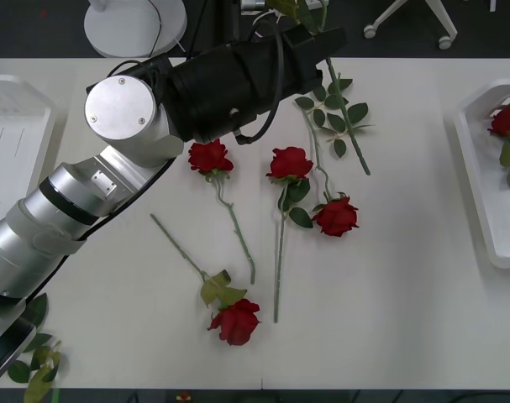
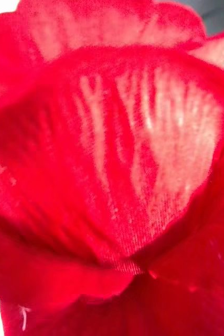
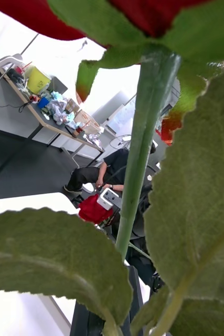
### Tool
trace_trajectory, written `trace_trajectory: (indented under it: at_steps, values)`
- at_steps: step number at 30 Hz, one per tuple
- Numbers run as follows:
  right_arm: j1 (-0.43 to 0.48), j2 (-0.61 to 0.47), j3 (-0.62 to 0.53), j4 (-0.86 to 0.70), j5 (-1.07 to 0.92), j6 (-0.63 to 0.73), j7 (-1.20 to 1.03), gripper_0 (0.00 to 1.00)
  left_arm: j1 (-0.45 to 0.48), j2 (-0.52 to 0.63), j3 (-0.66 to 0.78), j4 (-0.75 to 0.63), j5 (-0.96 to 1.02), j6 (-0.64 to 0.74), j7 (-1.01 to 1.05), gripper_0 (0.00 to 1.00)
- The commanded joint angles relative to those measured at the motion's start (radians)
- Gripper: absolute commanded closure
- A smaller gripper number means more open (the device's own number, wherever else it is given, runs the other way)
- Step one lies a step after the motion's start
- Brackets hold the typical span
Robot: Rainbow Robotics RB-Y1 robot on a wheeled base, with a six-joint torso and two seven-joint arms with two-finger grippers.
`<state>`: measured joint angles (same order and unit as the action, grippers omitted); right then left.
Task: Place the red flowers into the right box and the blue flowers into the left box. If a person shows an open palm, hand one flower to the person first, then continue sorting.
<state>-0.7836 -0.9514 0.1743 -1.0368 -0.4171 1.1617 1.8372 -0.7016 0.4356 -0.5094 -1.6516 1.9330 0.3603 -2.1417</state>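
- The left arm reaches from the near left corner across the white bench to its far edge. Its black wrist ends beside a stem with leaves that slants from the far edge toward the right and nearer side.
- Whether the left fingers are apart or together cannot be told. The left wrist view looks along a green stem up to the underside of a red bloom, with big leaves close by.
- The right wrist view has red petals pressed close to the camera; the state of the right fingers cannot be told.
- Four red flowers lie loose mid-bench. One has its bloom far and its stem running toward the near side. A second lies the same way, with a long straight stem.
- A third has its bloom near, just beside the second one's leaves, with its stem curving away to the far side.
- The fourth has its bloom nearest, stem slanting far-left.
- The right box sits at the right edge with a red flower inside.
- The left box lies at the left edge.
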Motion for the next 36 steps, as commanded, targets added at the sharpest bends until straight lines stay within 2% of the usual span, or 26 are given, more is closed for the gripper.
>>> trace_trajectory:
  at_steps: [1, 10, 16, 23, 24, 25, 26, 27, 29, 31, 32, 36]
  values:
    - [-0.045, -0.006, -0.021, 0.103, 0.021, -0.089, -0.023, 1.0, -0.056, -0.023, -0.009, -0.042, 0.012, -0.014, 0.079, 1.0]
    - [-0.045, 0.074, -0.022, 0.262, 0.063, -0.232, -0.142, 1.0, -0.056, -0.023, -0.009, -0.042, 0.012, -0.014, 0.079, 1.0]
    - [-0.045, 0.128, -0.021, 0.316, 0.098, -0.274, -0.23, 1.0, -0.056, -0.023, -0.009, -0.042, 0.012, -0.014, 0.079, 1.0]
    - [-0.045, 0.141, -0.022, 0.322, 0.09, -0.275, -0.23, 0.98, -0.056, -0.023, -0.009, -0.042, 0.012, -0.014, 0.079, 1.0]
    - [-0.045, 0.14, -0.021, 0.322, 0.089, -0.275, -0.23, 0.9, -0.056, -0.023, -0.009, -0.042, 0.012, -0.014, 0.079, 1.0]
    - [-0.045, 0.14, -0.021, 0.322, 0.09, -0.275, -0.228, 0.74, -0.056, -0.023, -0.009, -0.042, 0.012, -0.014, 0.079, 1.0]
    - [-0.045, 0.137, -0.021, 0.322, 0.09, -0.275, -0.228, 0.64, -0.056, -0.023, -0.009, -0.042, 0.012, -0.014, 0.079, 1.0]
    - [-0.045, 0.135, -0.022, 0.322, 0.089, -0.275, -0.228, 0.6, -0.056, -0.023, -0.009, -0.042, 0.012, -0.014, 0.079, 1.0]
    - [-0.048, 0.12, -0.022, 0.322, 0.081, -0.275, -0.227, 0.39, -0.056, -0.023, -0.009, -0.042, 0.012, -0.014, 0.079, 1.0]
    - [-0.049, 0.103, -0.021, 0.317, 0.061, -0.272, -0.217, 0.23, -0.056, -0.023, -0.009, -0.042, 0.012, -0.014, 0.079, 1.0]
    - [-0.049, 0.088, -0.021, 0.308, 0.044, -0.261, -0.204, 0.17, -0.056, -0.023, -0.009, -0.042, 0.012, -0.014, 0.079, 1.0]
    - [-0.049, 0.032, -0.021, 0.267, -0.035, -0.208, -0.104, 0.08, -0.056, -0.023, -0.009, -0.042, 0.012, -0.014, 0.079, 1.0]
